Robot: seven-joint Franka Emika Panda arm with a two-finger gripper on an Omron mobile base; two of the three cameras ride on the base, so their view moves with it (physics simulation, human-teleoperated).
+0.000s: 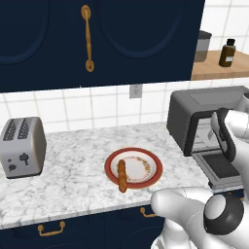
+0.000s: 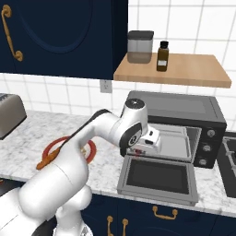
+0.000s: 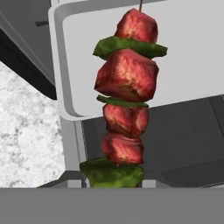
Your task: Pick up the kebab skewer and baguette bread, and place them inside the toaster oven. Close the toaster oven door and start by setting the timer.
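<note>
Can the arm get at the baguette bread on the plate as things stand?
Probably not right away. The baguette bread lies uncovered on the plate with nothing over it, but the gripper is at the open toaster oven, its jaws closed on the kebab skewer. That must be set down first.

The end effector [image 2: 138,150] is viewed from behind-left and behind-right by two base cameras sharing the bench [image 1: 73,180]; the hand camera is aimed closely past it at the toaster oven [image 2: 184,117].
</note>
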